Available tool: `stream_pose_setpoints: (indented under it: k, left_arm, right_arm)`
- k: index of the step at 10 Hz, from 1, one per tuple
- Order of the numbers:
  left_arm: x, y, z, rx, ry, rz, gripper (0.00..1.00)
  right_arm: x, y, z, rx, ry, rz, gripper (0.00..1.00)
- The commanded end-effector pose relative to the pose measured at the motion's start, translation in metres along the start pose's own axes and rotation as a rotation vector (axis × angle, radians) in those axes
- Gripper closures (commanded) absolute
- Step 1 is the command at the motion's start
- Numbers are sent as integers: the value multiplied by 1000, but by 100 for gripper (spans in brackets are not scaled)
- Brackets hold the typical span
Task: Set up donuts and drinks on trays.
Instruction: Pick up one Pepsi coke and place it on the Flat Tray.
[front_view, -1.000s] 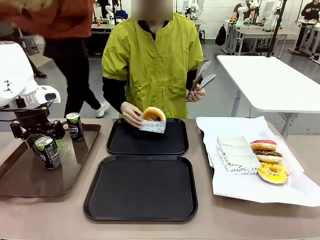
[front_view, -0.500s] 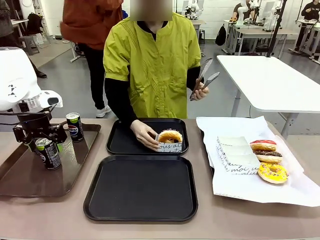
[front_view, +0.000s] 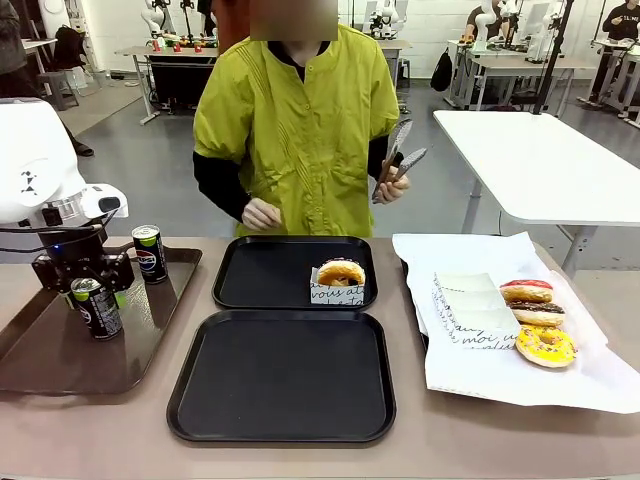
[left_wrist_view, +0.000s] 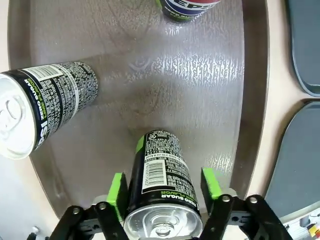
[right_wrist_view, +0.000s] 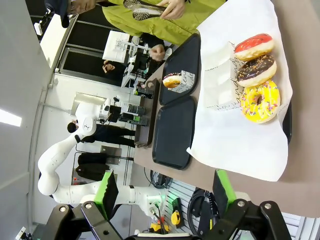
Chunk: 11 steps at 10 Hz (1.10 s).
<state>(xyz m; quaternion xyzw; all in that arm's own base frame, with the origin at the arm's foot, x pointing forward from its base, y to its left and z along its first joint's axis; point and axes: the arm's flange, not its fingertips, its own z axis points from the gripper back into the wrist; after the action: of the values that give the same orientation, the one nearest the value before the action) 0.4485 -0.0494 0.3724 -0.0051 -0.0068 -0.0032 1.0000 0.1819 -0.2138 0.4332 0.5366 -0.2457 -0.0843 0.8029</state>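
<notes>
Change in two places on the shared table; first, the person across from me has set a glazed ring donut (front_view: 341, 271) in its white paper box (front_view: 338, 295) on the far black tray (front_view: 255, 285), toward its right front corner, where a second ago it was held above that tray; the person's hand (front_view: 262, 215) has pulled back to the waist, and the other hand holds metal tongs (front_view: 402, 160) upright. Second, my left gripper (left_wrist_view: 164, 192) has narrowed about a slim dark Pepsi can (front_view: 98, 308) standing on the brown tray (front_view: 60, 370) at my left; in the left wrist view the green pads (left_wrist_view: 118, 192) sit close on either side of the can, the jaws far tighter than a moment back, yet I cannot tell whether they press it or leave a sliver of gap. A second can (front_view: 148, 253) stands near the brown tray's far corner, apart from the first. My right gripper (right_wrist_view: 165, 192) hangs wide with nothing between its pads. The near black tray (front_view: 285, 385) holds nothing; three more donuts (front_view: 538, 318) wait on white paper (front_view: 500, 385) at the right. I judge one donut placed and no drink yet moved; once the grip is sure, my next job is carrying this can to a black tray, likely beside the boxed donut.
</notes>
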Motion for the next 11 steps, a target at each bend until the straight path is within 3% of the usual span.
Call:
stream_pose_setpoints:
  k: [1, 6, 11]
  left_arm:
    - [2, -2, 3, -17, 6, 0, 40]
    - [-14, -14, 30, 23, 31, -65, 85]
    - [-85, -25, 115, 16, 16, -96, 85]
  right_arm:
    - [1, 0, 0, 17, -3, 11, 0]
    - [1, 0, 0, 17, -3, 11, 0]
    - [1, 0, 0, 17, -3, 11, 0]
